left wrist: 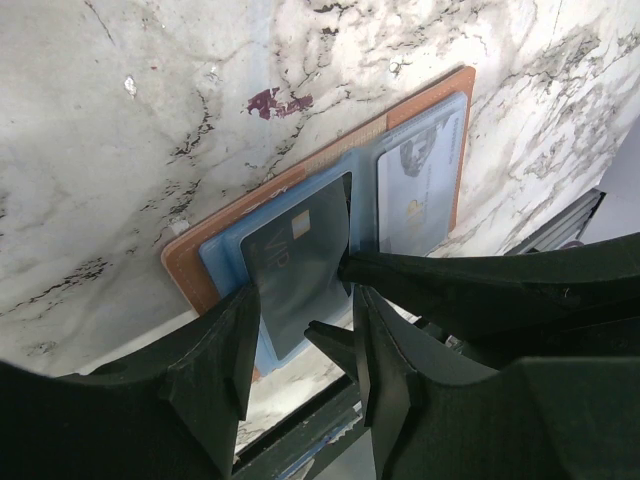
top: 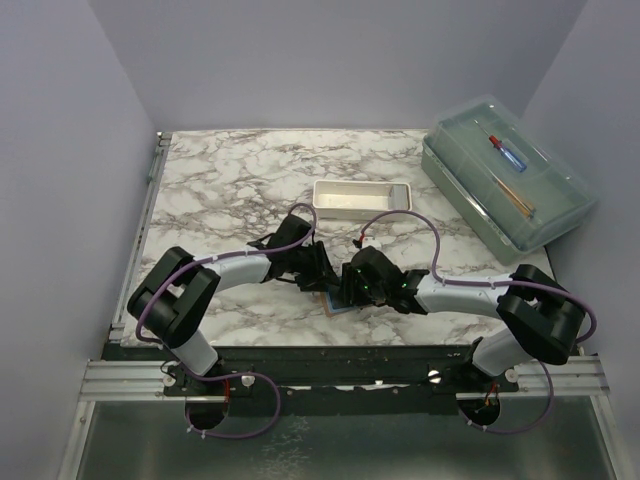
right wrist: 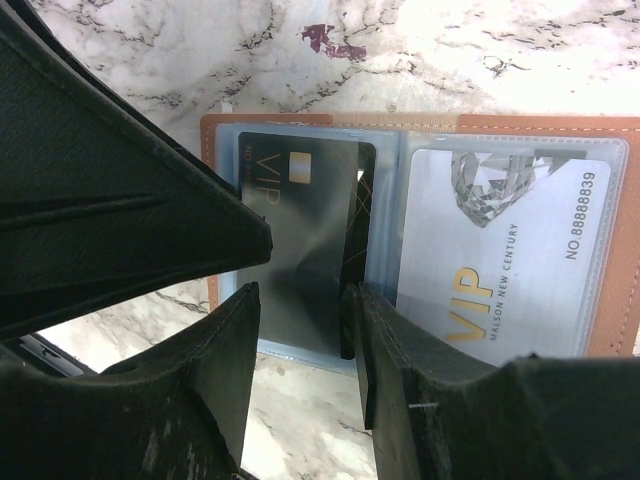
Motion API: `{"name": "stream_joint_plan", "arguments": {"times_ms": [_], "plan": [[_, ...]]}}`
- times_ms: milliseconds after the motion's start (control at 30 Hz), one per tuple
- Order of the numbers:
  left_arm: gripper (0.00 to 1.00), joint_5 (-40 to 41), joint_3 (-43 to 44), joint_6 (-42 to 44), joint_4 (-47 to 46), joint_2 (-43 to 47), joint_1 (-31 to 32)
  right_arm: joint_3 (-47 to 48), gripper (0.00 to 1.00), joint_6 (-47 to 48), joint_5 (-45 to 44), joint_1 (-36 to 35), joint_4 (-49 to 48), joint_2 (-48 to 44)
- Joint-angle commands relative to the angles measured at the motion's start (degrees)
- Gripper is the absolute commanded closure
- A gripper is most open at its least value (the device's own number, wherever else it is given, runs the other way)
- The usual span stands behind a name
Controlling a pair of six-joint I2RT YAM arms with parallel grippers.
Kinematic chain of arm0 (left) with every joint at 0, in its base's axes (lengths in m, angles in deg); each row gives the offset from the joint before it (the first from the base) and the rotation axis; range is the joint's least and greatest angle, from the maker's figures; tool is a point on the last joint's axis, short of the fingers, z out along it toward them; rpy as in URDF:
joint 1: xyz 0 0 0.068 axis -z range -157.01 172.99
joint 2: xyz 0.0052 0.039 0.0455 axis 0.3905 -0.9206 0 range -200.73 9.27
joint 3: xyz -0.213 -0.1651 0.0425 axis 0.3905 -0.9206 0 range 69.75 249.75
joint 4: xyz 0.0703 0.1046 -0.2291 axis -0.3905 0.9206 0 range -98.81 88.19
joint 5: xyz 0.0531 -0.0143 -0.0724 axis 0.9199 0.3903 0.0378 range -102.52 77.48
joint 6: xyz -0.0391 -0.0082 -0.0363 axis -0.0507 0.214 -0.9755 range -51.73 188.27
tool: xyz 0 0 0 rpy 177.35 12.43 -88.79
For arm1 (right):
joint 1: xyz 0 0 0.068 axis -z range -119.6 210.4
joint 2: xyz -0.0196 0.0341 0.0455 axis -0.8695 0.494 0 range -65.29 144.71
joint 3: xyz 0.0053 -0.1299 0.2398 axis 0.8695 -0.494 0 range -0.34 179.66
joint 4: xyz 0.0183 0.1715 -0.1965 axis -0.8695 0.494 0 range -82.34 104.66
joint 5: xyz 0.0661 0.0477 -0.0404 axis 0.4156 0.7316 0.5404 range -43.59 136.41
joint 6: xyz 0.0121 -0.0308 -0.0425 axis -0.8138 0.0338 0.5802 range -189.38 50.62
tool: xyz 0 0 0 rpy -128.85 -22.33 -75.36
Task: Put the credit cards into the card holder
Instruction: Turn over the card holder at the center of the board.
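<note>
The card holder [left wrist: 365, 190] lies open and flat on the marble table [left wrist: 120, 150], close to its near edge, tan border showing around the blue-grey panels. One panel holds a pale credit card [left wrist: 420, 180] marked VIP, tucked under its clear sleeve. On the other panel lies a dark card [left wrist: 300, 260] (whether it sits fully inside the sleeve cannot be told). Both arms meet over the holder. The left gripper [left wrist: 303, 305] has its fingers apart, straddling the near end of the dark card. The right gripper [right wrist: 302, 300] also stands parted, with one fingertip down on that same card. A white tray [top: 362, 210] and a clear lidded box [top: 470, 200] sit farther back, well apart from the holder.
</note>
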State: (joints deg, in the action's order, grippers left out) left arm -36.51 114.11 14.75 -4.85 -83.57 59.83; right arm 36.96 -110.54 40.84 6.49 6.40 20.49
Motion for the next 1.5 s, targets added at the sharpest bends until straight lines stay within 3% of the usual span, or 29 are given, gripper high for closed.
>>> {"name": "stream_joint_plan", "arguments": {"times_ms": [0,133,300,700,1033,1200,1467], "plan": [[0.51,1.1,1.2,0.5,-0.3,-0.5,0.7,-2.2,0.52,-0.8,2.4,0.0,0.6,1.5],[0.45,3.3,-0.1,0.0,1.2,1.9,0.7,-2.2,0.52,-0.7,2.5,0.1,0.5,1.4],[0.44,4.4,-0.3,-0.3,2.4,2.0,0.7,-1.9,0.52,-0.3,2.4,0.2,0.7,1.5],[0.51,4.3,0.2,-0.6,1.2,0.8,0.7,-1.1,0.52,0.1,2.9,0.2,0.4,2.7],[0.65,2.2,1.0,-0.8,-1.5,2.4,1.2,-1.6,0.52,0.2,4.0,0.2,-0.9,1.9],[0.67,1.5,2.1,-1.1,-1.5,3.3,1.9,-0.9,0.45,1.3,4.0,0.2,0.8,0.1],[0.68,1.0,4.4,-1.2,-1.7,2.2,3.0,3.4,0.23,4.3,1.4,0.1,9.2,-2.7]]}}
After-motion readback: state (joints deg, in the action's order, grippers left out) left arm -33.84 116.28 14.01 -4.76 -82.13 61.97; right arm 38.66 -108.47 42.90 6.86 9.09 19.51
